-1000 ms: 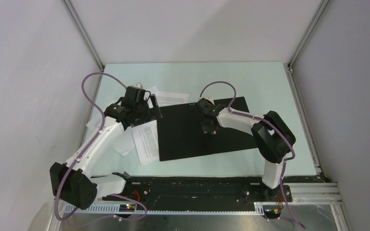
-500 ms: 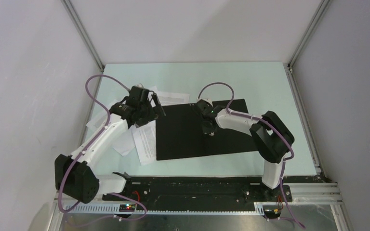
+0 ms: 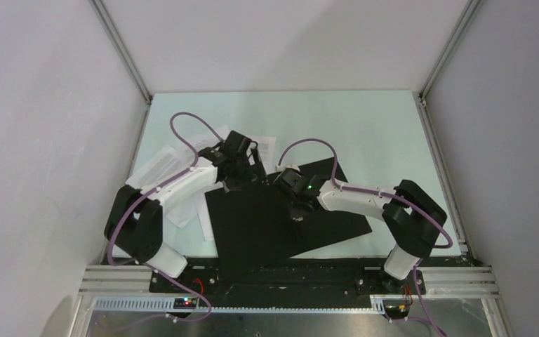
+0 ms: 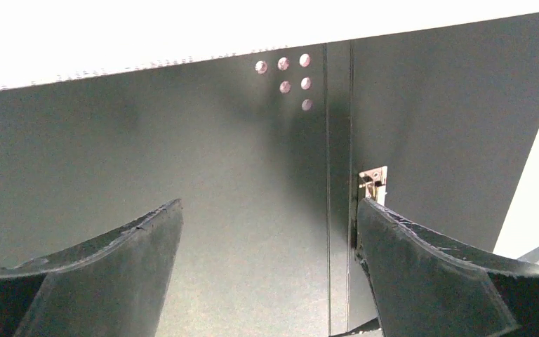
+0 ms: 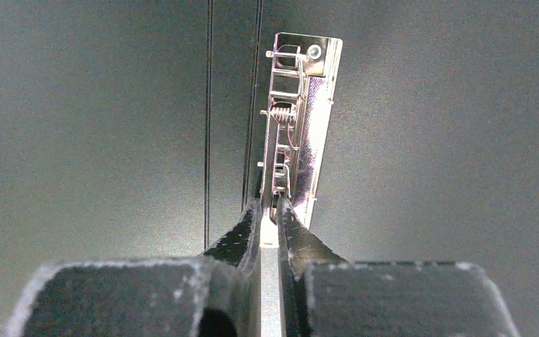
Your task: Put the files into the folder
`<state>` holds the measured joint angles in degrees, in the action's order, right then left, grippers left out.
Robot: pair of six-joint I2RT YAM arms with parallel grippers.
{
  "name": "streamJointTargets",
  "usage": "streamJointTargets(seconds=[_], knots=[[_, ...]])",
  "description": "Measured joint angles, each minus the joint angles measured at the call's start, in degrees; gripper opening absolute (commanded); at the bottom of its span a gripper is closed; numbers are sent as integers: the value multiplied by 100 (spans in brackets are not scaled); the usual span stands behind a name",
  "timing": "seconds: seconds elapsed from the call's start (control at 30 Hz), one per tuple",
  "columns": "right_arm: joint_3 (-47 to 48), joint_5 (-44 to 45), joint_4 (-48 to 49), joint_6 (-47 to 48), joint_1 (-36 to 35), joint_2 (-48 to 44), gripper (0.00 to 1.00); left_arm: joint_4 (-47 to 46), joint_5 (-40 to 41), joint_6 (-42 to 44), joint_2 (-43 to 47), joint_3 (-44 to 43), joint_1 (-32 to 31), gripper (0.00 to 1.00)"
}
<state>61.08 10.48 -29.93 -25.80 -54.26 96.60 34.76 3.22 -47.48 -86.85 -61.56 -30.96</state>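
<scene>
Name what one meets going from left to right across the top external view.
files, left gripper, right gripper, right arm's black joint. The folder is omitted: it lies under both grippers.

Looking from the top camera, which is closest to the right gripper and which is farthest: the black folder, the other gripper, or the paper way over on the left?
From the right gripper:
1. Folder, right underneath, its metal clip pinched.
2. Left gripper, farther back on the left.
3. Far-left paper, way over at the left side.
</scene>
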Motion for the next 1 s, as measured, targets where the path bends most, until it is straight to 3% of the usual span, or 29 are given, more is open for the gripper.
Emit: streamJointTargets(seconds=[0.13, 0.3, 0.57, 1.0], knots=[[-297, -52, 94, -186, -107, -107, 39, -225, -208, -24, -417, -13, -216, 85], [-535, -44, 107, -380, -114, -446, 53, -507, -485, -68, -870, -15, -525, 67], [-612, -70, 181, -723, 212, -1425, 48, -994, -970, -122, -1370, -17, -756, 52], [-1069, -411, 310, -857, 439, -1311, 38, -1624, -1425, -343, -1895, -267, -1027, 37]])
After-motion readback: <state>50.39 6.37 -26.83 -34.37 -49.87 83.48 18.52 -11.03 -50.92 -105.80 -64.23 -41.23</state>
